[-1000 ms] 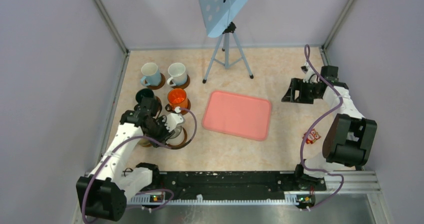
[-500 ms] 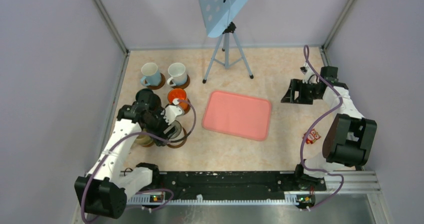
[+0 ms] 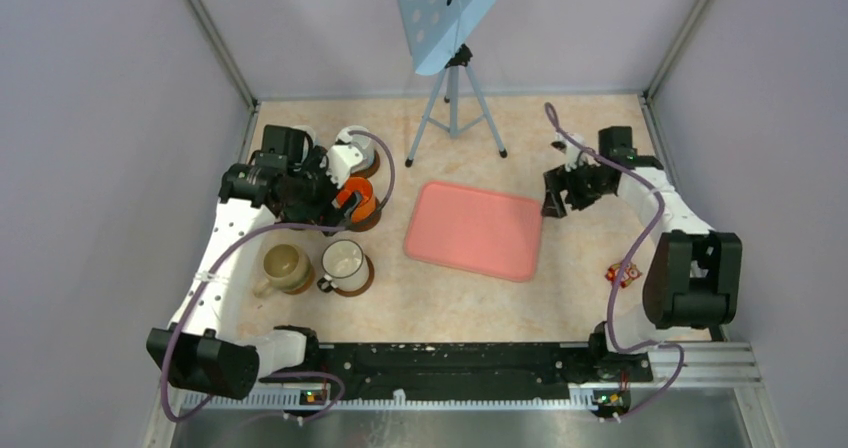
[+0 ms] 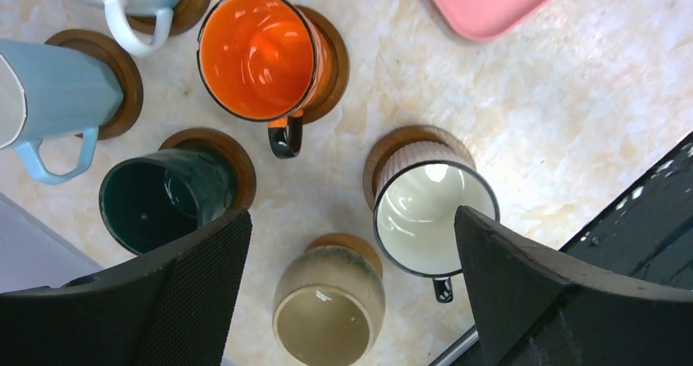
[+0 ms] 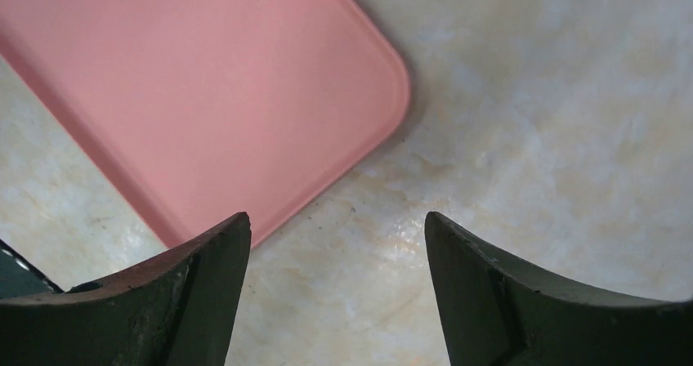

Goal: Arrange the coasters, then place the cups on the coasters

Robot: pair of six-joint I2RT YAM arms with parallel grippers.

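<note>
Several cups stand on brown coasters at the table's left. The left wrist view looks down on the orange cup point(image 4: 260, 55), the dark green cup point(image 4: 159, 203), the white dark-rimmed cup point(image 4: 433, 219), the beige cup point(image 4: 327, 309) and two pale cups point(image 4: 57, 96) at the frame's edge. A coaster point(image 4: 333, 60) shows under the orange cup. My left gripper point(image 4: 351, 235) hangs open high above them, holding nothing. From above, the left gripper point(image 3: 300, 190) hides the far cups. The beige cup point(image 3: 285, 266) and rimmed cup point(image 3: 345, 261) stand nearest. My right gripper point(image 5: 337, 227) is open over bare table.
A pink tray point(image 3: 473, 230) lies mid-table, and its corner point(image 5: 204, 96) is just left of my right gripper point(image 3: 553, 196). A tripod point(image 3: 455, 108) with a blue perforated panel stands at the back. A small red object point(image 3: 623, 273) lies near the right arm.
My left gripper opened off the white dark-rimmed cup, rose and drew back toward the far cups. The right arm swung left, toward the tray's right edge.
</note>
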